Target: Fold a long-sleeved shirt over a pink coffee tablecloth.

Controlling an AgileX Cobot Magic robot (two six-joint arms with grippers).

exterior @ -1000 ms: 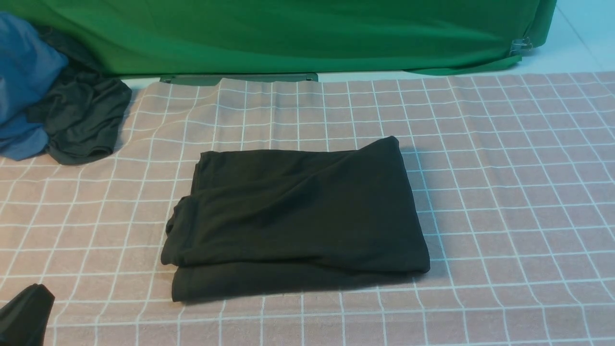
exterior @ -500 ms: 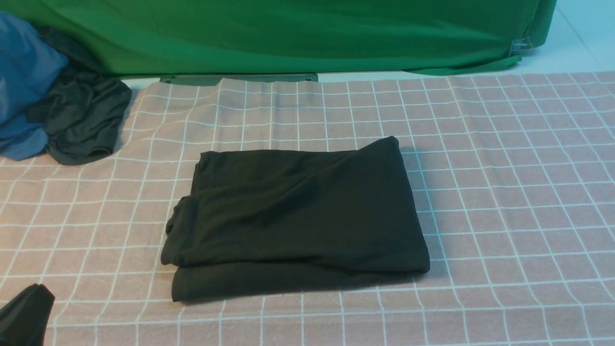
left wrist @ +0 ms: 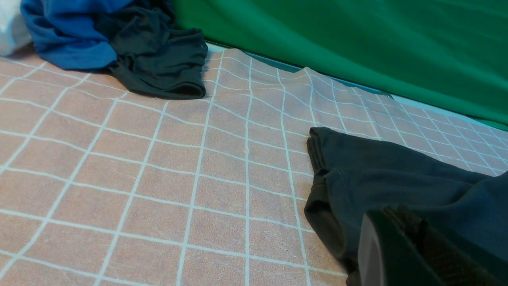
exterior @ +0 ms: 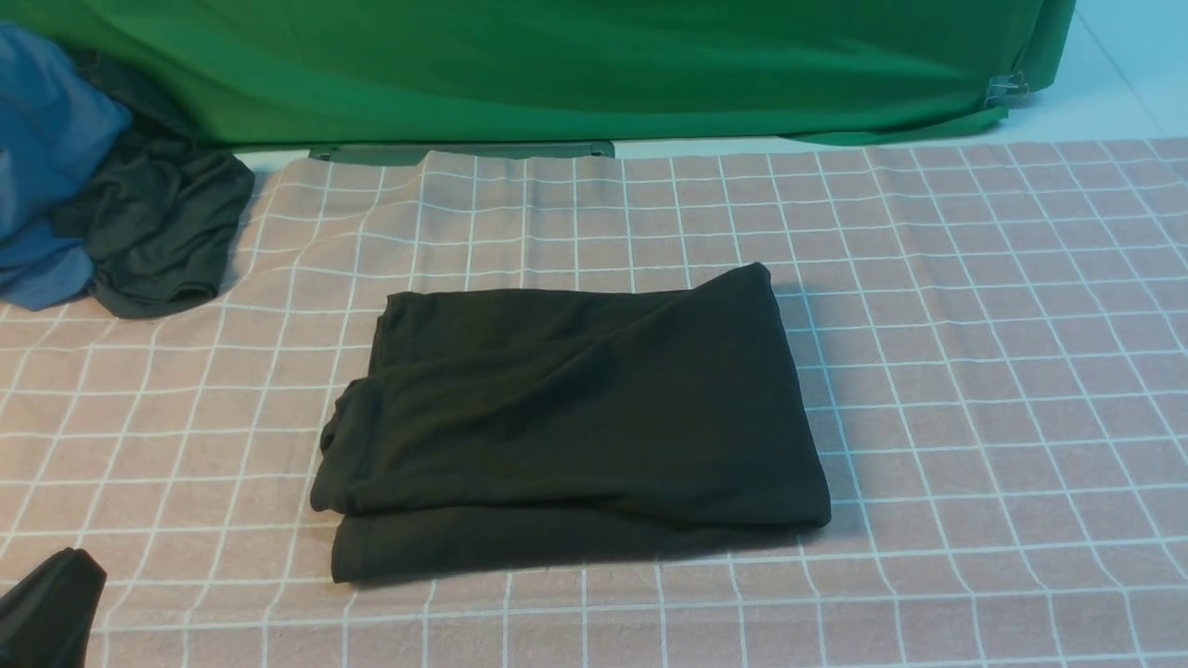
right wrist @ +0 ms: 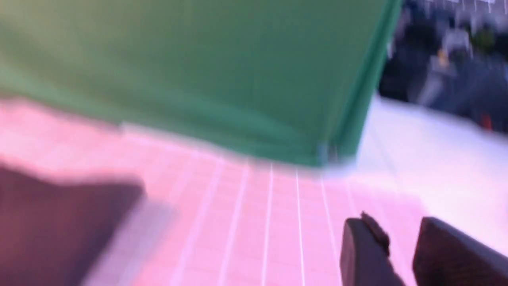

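The black long-sleeved shirt (exterior: pixel 571 422) lies folded into a rough rectangle in the middle of the pink coffee tablecloth (exterior: pixel 974 371); its print is hidden. My left gripper (exterior: pixel 56 594) is low at the near left corner, clear of the shirt and holding nothing. In the left wrist view its fingers (left wrist: pixel 412 222) appear closed together, with the shirt's folded edge (left wrist: pixel 357 174) just beyond them. In the blurred right wrist view my right gripper (right wrist: pixel 401 230) hangs open and empty over the tablecloth (right wrist: pixel 258 222). The shirt (right wrist: pixel 59 222) is a dark shape off to one side.
A dark grey garment (exterior: pixel 158 232) bunched with a blue cloth (exterior: pixel 46 158) sits at the far left edge of the tablecloth. The green backdrop cloth (exterior: pixel 557 65) hangs along the far side. White table surface (exterior: pixel 1104 83) shows at the far right.
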